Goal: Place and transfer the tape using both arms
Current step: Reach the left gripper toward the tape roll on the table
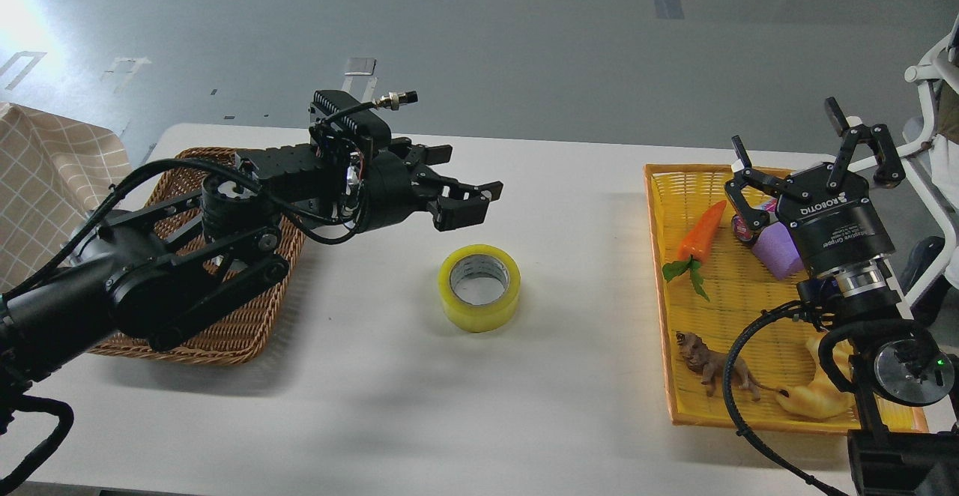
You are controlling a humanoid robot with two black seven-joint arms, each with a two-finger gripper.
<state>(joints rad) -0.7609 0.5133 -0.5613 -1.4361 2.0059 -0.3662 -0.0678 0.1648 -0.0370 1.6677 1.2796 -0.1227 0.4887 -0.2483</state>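
Observation:
The roll of yellow tape lies flat on the white table near its middle, grey core hole facing up. My left gripper is open and empty, pointing right, above the table just behind and left of the tape, not touching it. My right gripper is open and empty, fingers pointing up, held over the back part of the yellow tray.
A brown wicker basket sits at the table's left under my left arm. The yellow tray at the right holds a toy carrot, a purple cup, a toy lion and a yellow croissant toy.

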